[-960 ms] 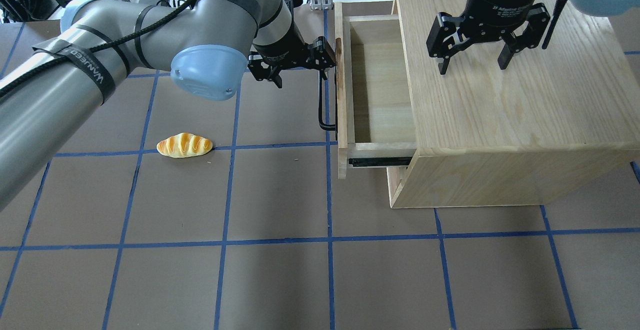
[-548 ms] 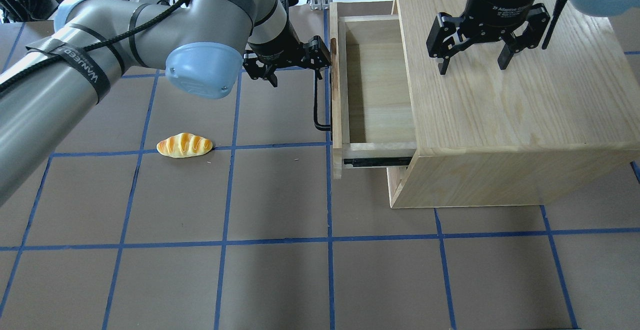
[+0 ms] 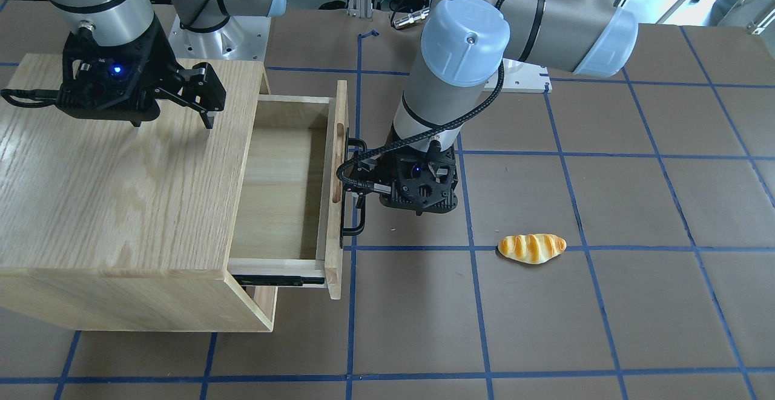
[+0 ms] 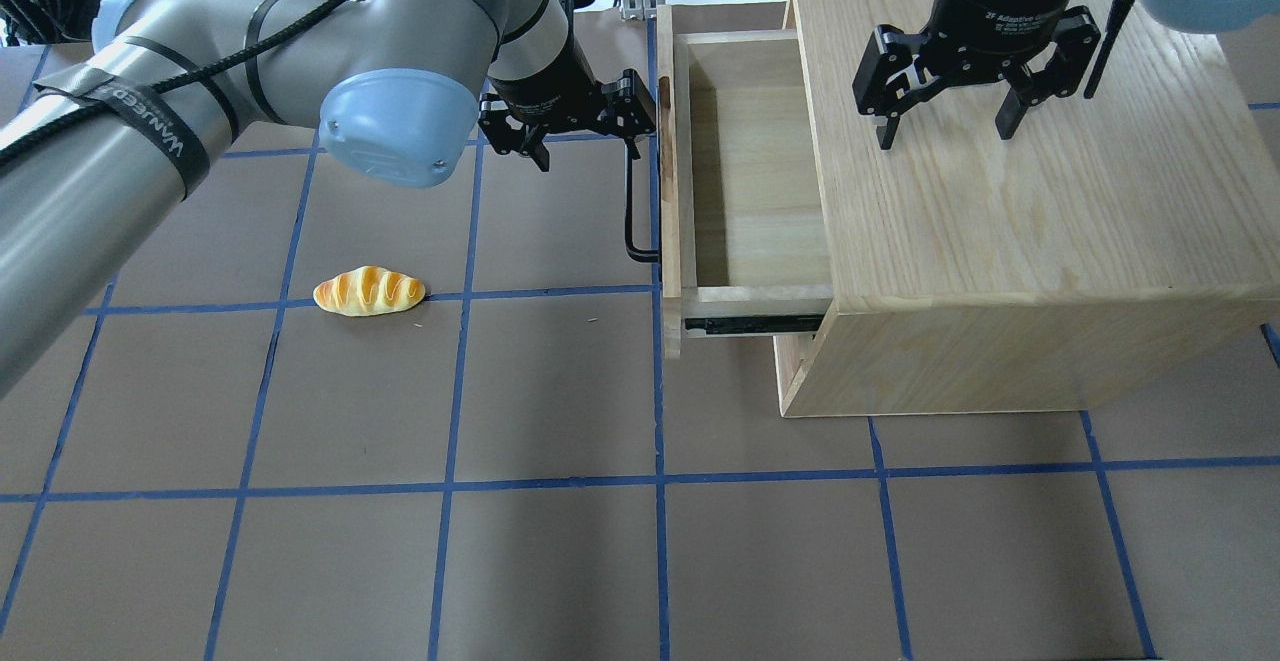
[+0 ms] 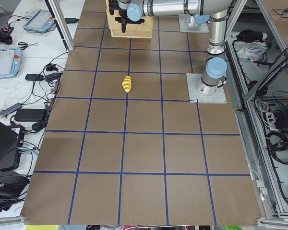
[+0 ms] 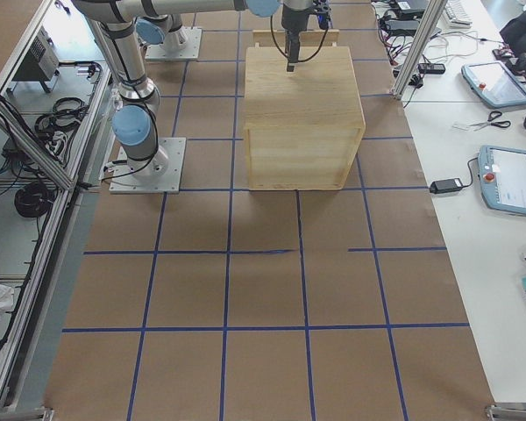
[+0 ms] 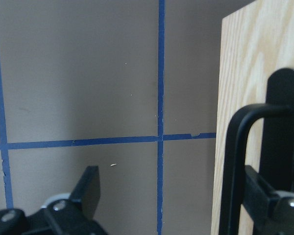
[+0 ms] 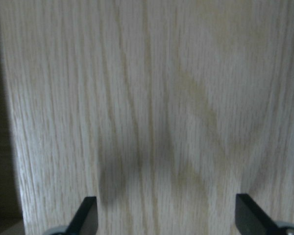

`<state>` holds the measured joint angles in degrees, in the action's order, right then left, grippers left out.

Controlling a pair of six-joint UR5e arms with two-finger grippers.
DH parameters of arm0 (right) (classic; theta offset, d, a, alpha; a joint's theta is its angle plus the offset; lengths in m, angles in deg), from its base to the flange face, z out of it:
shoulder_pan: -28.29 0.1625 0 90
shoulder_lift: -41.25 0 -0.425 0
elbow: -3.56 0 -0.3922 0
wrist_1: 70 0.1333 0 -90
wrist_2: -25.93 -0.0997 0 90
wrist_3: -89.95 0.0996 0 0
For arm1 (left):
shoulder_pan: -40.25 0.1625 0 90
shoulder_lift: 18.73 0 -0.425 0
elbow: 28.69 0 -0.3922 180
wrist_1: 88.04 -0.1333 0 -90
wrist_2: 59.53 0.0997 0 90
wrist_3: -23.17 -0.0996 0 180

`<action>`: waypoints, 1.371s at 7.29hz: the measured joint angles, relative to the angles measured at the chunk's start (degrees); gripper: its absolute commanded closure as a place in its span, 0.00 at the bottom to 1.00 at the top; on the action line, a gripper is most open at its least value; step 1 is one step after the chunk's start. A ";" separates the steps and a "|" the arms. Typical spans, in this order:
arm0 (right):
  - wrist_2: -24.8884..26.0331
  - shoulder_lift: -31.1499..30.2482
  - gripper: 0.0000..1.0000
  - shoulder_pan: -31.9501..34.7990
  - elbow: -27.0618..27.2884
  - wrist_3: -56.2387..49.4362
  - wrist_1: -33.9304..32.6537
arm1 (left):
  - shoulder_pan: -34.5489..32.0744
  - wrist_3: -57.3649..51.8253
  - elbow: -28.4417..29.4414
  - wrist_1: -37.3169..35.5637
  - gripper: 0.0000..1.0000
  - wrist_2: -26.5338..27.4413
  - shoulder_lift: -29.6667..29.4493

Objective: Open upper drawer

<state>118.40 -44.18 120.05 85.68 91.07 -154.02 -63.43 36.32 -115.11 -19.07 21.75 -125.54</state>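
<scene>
Left wrist-mounted view: the left pincer (image 7: 174, 176) is spread wide and clamped on nothing. One finger (image 7: 258, 188) sits tucked behind the black bar handle (image 7: 235, 156), between the bar and the pale front panel (image 7: 245, 63). The other finger (image 7: 86, 188) hangs free over the tabletop (image 7: 78, 73), well apart from the bar. I read that as a hook pull: one finger behind the bar is enough to drag. With no squeeze I'm not fighting the slide line if my path is slightly off.

Overhead exterior: the upper drawer (image 4: 760, 171) is right against the hooked-finger side of the left pincer. It is drawn well out of the cabinet (image 4: 1050, 221), floor bare, black slide rail (image 4: 750, 323) exposed. I judge the opening still under way; I can't tell how much rail travel is left.

The right pincer (image 4: 946, 131) is also spread open, holding nothing. It points down at the cabinet top, with the drawer off to its side. Right wrist-mounted shows only oak grain between its fingers. It looks placed to brace the cabinet against skating toward the pull, but I can't tell if the tips touch the wood.

The bread roll (image 4: 368, 291) lies on the tabletop on the far side of the left pincer from the drawer, well apart and not in play.

Risk I see: the hook sits near the bar's middle, but drifting far along it could slip the finger off.
</scene>
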 measured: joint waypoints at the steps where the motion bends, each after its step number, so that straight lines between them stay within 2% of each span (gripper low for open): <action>1: 0.00 0.00 0.00 0.00 -0.01 0.00 0.00 | 0.48 -0.67 0.24 0.76 0.00 0.01 0.04; 10: 0.00 0.00 0.00 0.00 0.01 -0.04 0.00 | 2.48 -5.53 0.34 2.05 0.00 2.78 0.03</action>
<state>118.40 -44.18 120.05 85.68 91.03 -154.02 -60.95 30.79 -114.76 -17.02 24.53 -125.51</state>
